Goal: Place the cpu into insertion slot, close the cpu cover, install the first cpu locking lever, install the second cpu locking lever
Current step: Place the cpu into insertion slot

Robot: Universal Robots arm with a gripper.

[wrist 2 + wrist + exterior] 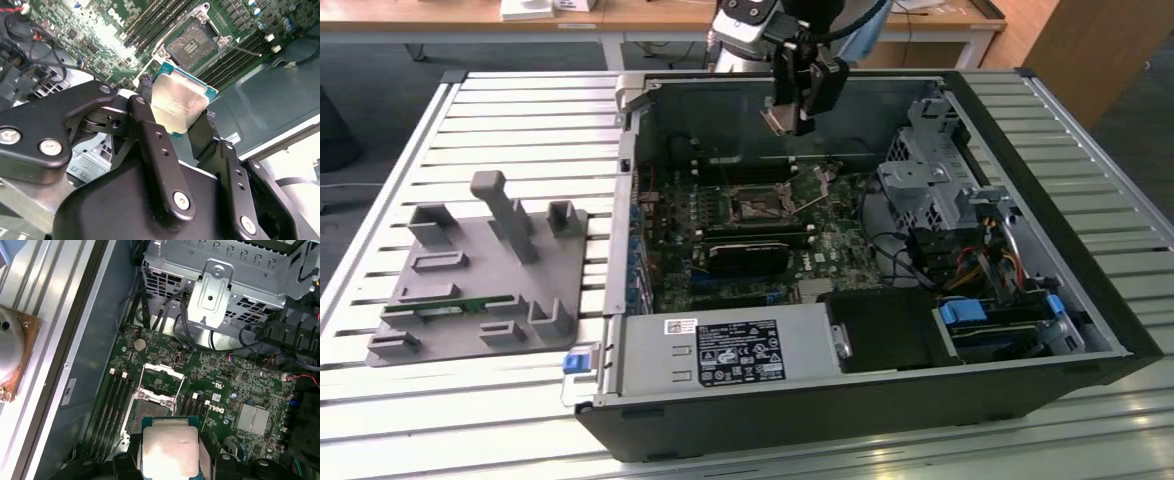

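My gripper (790,118) hangs above the open computer case, shut on the cpu (777,121), a small pale silvery chip. In both wrist views the cpu (179,102) (169,450) sits between the black fingers (150,130), with its metal face showing. Below it on the green board lies the insertion slot (758,205) (192,45) (150,410), a dark square socket with nothing in it. In the first wrist view the cpu cover (161,372) stands swung up on the slot's far side. A thin locking lever (245,50) sticks out beside the slot.
The case's side walls (634,180) rise around the board. A metal drive cage (934,190) and cables lie toward the exterior view's right. A black finned block (747,255) and the power supply (720,350) sit nearer. A grey fixture plate (480,270) rests on the slatted table (520,110).
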